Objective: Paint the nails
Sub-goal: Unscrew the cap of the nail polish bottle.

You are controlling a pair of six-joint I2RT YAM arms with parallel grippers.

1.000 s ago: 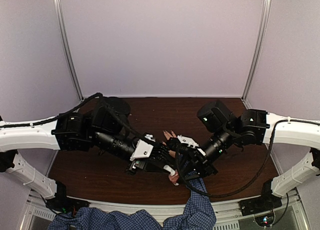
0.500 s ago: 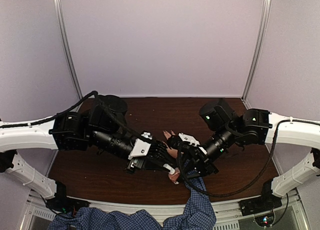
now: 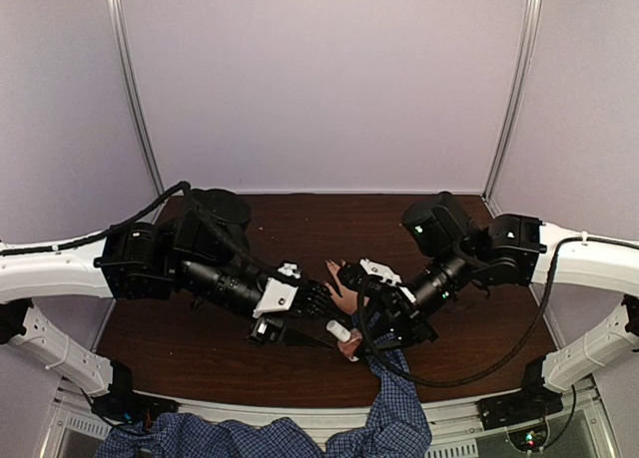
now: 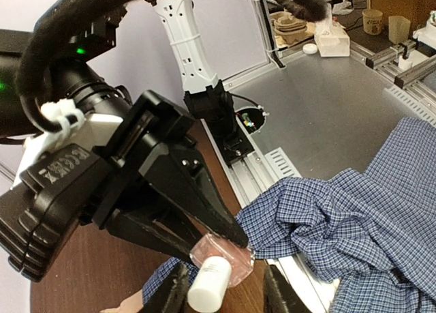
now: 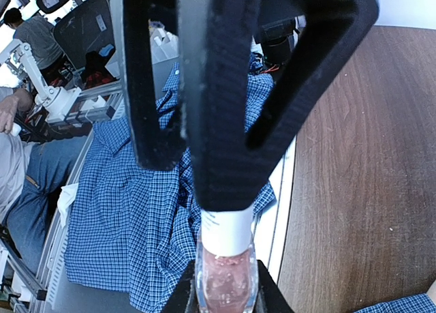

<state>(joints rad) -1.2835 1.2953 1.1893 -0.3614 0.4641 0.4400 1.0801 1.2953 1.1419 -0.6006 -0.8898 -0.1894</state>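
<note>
Dark brown wooden table (image 3: 200,348), human hand (image 3: 344,300) in blue checked sleeve (image 3: 394,398) resting on it

Two claws (image 4: 225,294) (image 5: 222,289), one polish bottle (image 4: 225,257), one human hand (image 3: 345,299).

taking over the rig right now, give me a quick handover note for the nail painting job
Left end effector: open, fingers either side of the white cap, not clamped on it.
Right end effector: shut on the polish bottle, beside the person's hand.
The hand lies on the table between the arms, checked sleeve at the near edge.
Done: bottle picked up, cap on.
Left: remove the cap and paint the nails, which are too small to make out here.
</note>
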